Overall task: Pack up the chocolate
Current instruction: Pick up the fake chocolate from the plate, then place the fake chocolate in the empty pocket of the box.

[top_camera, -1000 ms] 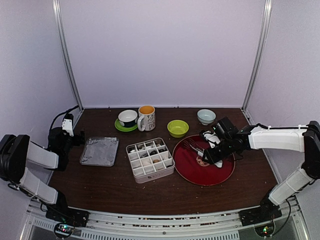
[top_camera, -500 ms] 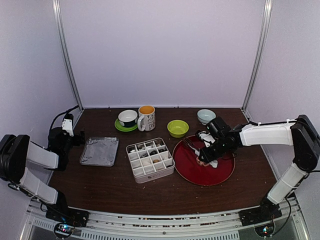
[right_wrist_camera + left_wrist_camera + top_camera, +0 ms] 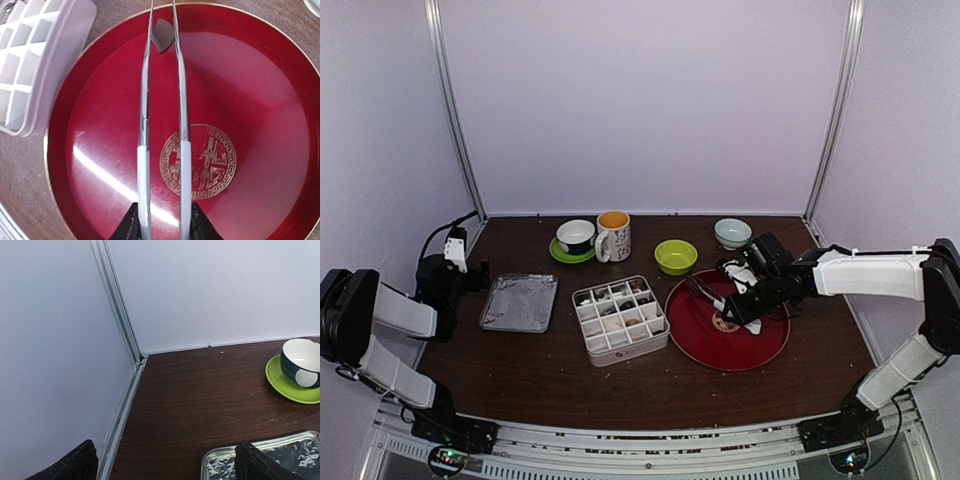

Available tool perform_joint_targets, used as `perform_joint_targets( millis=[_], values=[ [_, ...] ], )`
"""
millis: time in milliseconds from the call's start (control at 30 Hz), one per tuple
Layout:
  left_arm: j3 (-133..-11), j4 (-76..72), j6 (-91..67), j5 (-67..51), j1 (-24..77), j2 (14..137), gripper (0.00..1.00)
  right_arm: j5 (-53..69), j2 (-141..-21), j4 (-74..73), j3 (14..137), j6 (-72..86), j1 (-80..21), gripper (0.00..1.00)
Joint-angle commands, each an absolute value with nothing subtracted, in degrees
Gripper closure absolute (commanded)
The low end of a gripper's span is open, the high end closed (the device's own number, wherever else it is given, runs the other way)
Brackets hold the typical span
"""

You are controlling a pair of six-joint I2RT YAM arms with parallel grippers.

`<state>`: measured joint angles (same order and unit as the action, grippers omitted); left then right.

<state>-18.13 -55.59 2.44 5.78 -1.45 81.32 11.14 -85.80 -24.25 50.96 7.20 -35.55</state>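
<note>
My right gripper [image 3: 164, 222] [image 3: 740, 306] is shut on the handles of metal tongs [image 3: 145, 100] [image 3: 705, 291] over the red plate [image 3: 255, 95] [image 3: 765, 345]. The tong tips pinch one dark piece of chocolate [image 3: 162, 35] near the plate's far rim. More chocolate pieces [image 3: 623, 311] sit in cells of the white divided box [image 3: 645, 345] [image 3: 30, 60], just left of the plate. My left gripper [image 3: 167, 467] [image 3: 460, 265] is open and holds nothing, low over the table's left edge beside the foil tray [image 3: 280, 460] [image 3: 519, 302].
Along the back stand a dark cup [image 3: 576, 238] on a green saucer [image 3: 299, 371], a patterned mug [image 3: 614, 236], a lime bowl [image 3: 675, 256] and a pale bowl [image 3: 732, 233]. Enclosure walls and metal posts border the table.
The right gripper has squeezed the tongs narrower. The right arm swung a little left over the plate, then back. The left arm has not moved.
</note>
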Motion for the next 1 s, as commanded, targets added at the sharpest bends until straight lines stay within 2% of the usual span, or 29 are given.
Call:
perform_joint_targets(
  millis=[0, 200, 400, 533, 767, 967],
  values=[
    [-19.2, -57.7, 2.0, 6.1, -1.9, 81.7, 0.02, 14.4, -79.1, -24.3, 48.8, 5.3, -37.1, 0.84],
    [-19.1, -57.8, 2.0, 6.1, -1.9, 81.6, 0.02, 20.9, -74.5, -24.1, 48.8, 6.1, -39.0, 0.85],
    [-19.1, -57.8, 2.1, 6.1, -1.9, 81.7, 0.02, 27.8, -75.7, -26.9, 51.4, 4.9, -40.3, 0.85],
    [-19.1, -57.8, 2.0, 6.1, -1.9, 81.7, 0.02, 29.8, -77.7, -33.0, 54.3, 5.4, -41.8, 0.86],
    [-19.1, -57.8, 2.0, 6.1, -1.9, 81.7, 0.02, 34.9, -73.7, -39.0, 56.3, 12.7, -44.2, 0.88],
    [-19.1, -57.8, 2.0, 6.1, -1.8, 81.6, 0.02, 38.8, -78.7, -45.5, 64.3, 17.1, -47.2, 0.90]
  ],
)
